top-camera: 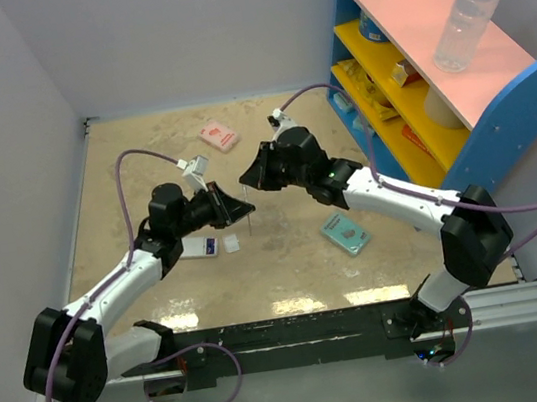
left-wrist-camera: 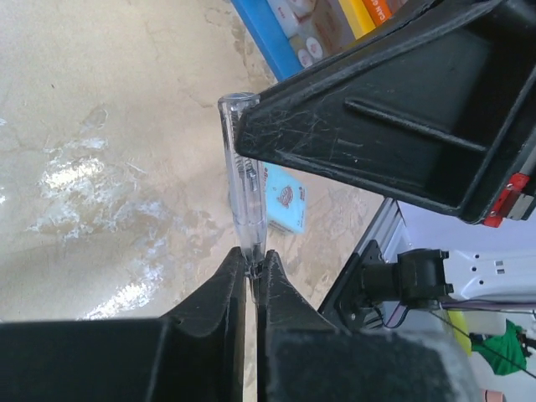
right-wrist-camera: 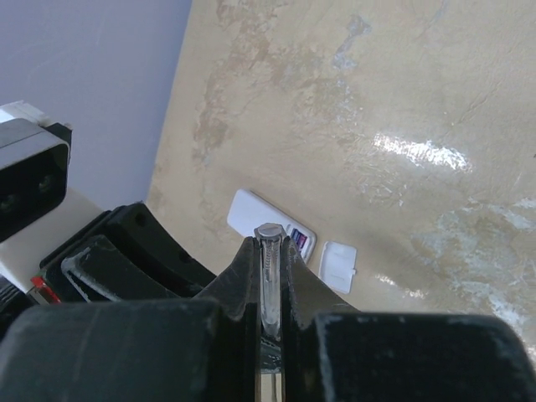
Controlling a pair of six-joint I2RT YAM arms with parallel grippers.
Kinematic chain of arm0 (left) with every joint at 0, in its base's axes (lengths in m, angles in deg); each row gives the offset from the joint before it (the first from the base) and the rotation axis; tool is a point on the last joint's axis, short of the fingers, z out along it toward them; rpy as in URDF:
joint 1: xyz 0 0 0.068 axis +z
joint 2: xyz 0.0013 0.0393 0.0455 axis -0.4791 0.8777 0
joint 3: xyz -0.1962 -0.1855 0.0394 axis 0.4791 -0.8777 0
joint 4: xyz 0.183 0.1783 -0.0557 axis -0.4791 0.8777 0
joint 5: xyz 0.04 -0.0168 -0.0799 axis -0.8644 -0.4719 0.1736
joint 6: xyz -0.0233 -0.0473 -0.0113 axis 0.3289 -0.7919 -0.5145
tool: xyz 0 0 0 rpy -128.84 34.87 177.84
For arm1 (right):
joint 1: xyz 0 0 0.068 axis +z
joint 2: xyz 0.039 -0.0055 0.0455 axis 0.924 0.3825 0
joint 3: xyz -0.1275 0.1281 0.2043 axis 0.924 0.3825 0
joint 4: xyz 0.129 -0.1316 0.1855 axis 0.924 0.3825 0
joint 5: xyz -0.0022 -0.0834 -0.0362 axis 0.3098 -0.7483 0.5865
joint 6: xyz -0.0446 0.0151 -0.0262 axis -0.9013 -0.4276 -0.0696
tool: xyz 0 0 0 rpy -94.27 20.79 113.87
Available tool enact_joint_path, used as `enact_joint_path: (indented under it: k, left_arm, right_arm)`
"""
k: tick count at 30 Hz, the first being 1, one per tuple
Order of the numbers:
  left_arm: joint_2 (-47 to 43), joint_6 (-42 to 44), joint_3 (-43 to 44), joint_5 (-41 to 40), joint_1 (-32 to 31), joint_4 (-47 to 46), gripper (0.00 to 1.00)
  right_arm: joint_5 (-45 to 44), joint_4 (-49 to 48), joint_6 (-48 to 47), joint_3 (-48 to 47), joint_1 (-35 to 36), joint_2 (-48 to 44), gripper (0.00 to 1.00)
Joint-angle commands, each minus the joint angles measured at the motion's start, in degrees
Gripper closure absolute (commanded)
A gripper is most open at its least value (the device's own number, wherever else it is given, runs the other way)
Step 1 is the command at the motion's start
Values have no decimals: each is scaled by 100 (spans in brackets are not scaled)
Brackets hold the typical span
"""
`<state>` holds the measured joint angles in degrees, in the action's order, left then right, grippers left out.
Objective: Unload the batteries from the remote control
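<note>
The white remote control [top-camera: 198,247] lies flat on the table under my left arm, in the right wrist view [right-wrist-camera: 255,213] with its end compartment open. Dark batteries [right-wrist-camera: 298,239] show inside it. Its small white cover [right-wrist-camera: 338,266] lies loose beside that end [top-camera: 231,245]. Above the table both grippers meet on one clear-handled screwdriver [left-wrist-camera: 241,176]. My right gripper [right-wrist-camera: 270,249] is shut on the clear handle [right-wrist-camera: 270,280]. My left gripper [left-wrist-camera: 251,258] is shut on the tool's middle, where the handle meets the shaft. In the top view the left gripper [top-camera: 247,208] sits just below the right gripper [top-camera: 244,178].
A teal flat box [top-camera: 345,233] lies right of centre, also in the left wrist view [left-wrist-camera: 285,197]. A pink packet [top-camera: 218,136] lies at the back. A blue shelf unit [top-camera: 499,116] with a bottle [top-camera: 467,9] stands on the right. Grey walls close the left and back.
</note>
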<state>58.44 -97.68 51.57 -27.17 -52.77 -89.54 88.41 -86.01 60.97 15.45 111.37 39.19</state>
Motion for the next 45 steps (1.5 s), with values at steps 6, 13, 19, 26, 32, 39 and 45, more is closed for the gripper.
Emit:
enact_joint_path:
  k: [6,13,19,26,32,39,45]
  left_arm:
    - [136,138,98,1067,-20,-522,100]
    - [65,182,37,1876,-12,-644,100]
    - [-93,226,-69,2272,-12,-794,100]
    - [-233,279,-95,2571,-12,-908,100]
    - [-295,244,-130,2615,-12,-1031,100]
    - [-313,209,-148,2606,-12,-1102,100]
    - [-330,165,-183,2606,-12,-1172,100]
  right_arm:
    - [1563,-454,-1843,221,-491,-938,51]
    - [3848,577,-3707,83,-1134,-1258,35]
    - [4306,1128,-4264,-113,-1142,-1107,34]
    - [4931,1302,-4386,-376,-1142,-765,35]
    - [4967,1373,-4360,-464,-1142,-483,39]
    - [5124,908,-3922,-332,-1134,-334,54]
    - [5336,204,-3482,-42,-1134,-334,58]
